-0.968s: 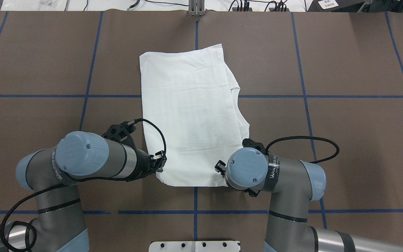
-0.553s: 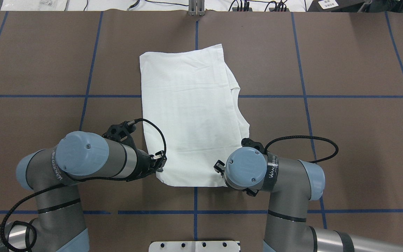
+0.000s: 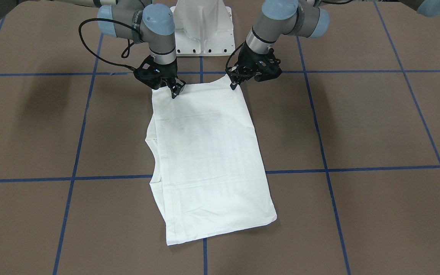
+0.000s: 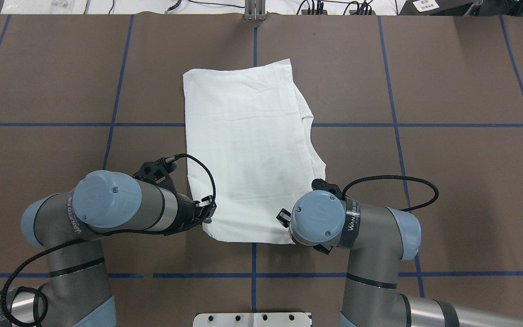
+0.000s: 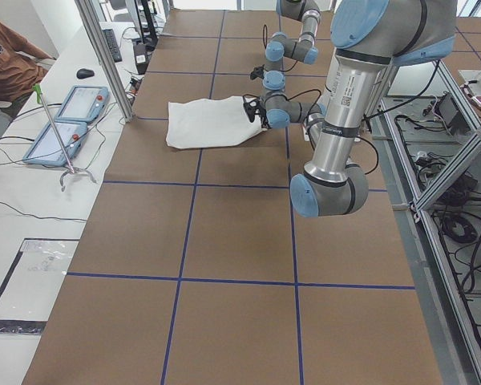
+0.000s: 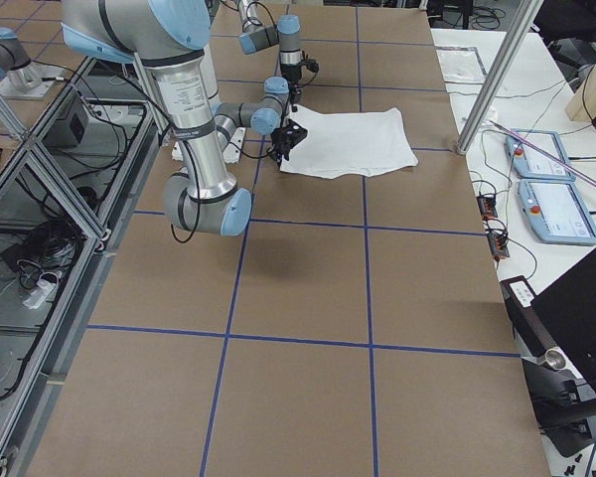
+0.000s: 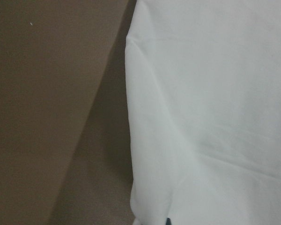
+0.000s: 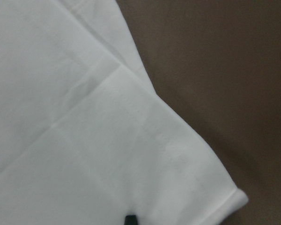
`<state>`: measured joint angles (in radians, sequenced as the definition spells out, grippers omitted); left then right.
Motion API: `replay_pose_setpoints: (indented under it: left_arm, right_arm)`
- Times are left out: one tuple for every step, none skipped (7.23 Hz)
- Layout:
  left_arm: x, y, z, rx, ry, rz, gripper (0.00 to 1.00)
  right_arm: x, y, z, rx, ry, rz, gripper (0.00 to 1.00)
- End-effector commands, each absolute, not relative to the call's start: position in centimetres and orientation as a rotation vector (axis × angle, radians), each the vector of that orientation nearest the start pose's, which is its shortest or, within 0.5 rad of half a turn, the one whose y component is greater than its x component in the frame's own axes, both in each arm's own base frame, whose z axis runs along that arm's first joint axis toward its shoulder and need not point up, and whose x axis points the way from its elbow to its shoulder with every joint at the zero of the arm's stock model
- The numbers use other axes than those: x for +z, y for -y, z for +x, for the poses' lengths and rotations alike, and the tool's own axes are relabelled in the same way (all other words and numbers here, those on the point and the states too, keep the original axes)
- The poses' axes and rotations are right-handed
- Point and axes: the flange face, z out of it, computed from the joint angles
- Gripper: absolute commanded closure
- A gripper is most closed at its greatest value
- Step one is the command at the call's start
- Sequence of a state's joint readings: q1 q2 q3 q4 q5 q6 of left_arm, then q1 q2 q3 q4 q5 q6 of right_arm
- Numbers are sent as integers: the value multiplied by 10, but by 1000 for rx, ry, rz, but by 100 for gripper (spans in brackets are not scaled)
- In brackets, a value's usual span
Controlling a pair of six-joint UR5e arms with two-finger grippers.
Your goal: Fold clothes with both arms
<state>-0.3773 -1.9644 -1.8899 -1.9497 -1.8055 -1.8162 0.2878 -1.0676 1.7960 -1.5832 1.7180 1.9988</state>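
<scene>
The brown surface, gridded with blue tape, carries the white T-shirt, which is folded into a long panel and lies flat at the middle. Along the edge nearest the robot's base, the left end effector is clenched on the left corner. The right end effector is closing on the right corner.

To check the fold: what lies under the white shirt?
The white folded shirt lies on the brown table cover; blue tape lines run beneath it. Lower layers peek out at one edge; the rest is hidden.
</scene>
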Motion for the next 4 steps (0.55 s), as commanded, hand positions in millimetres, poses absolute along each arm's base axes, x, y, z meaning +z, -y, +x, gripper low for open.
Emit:
replay_pose_setpoints:
  left_arm:
    - [255,321,510,-429,-1107,-140,100]
    - [255,321,510,-429,-1107,-140,100]
    - [255,321,510,-429,-1107,-140,100]
    - [253,320,509,-428,-1112,-139,100]
  right_arm:
    - [281,294,-577,629,719,-194,100]
    - [281,294,-577,629,720,-195,100]
    - [279,294,-576,629,723,-195,100]
    - [274,293,-571,628,737,-195,100]
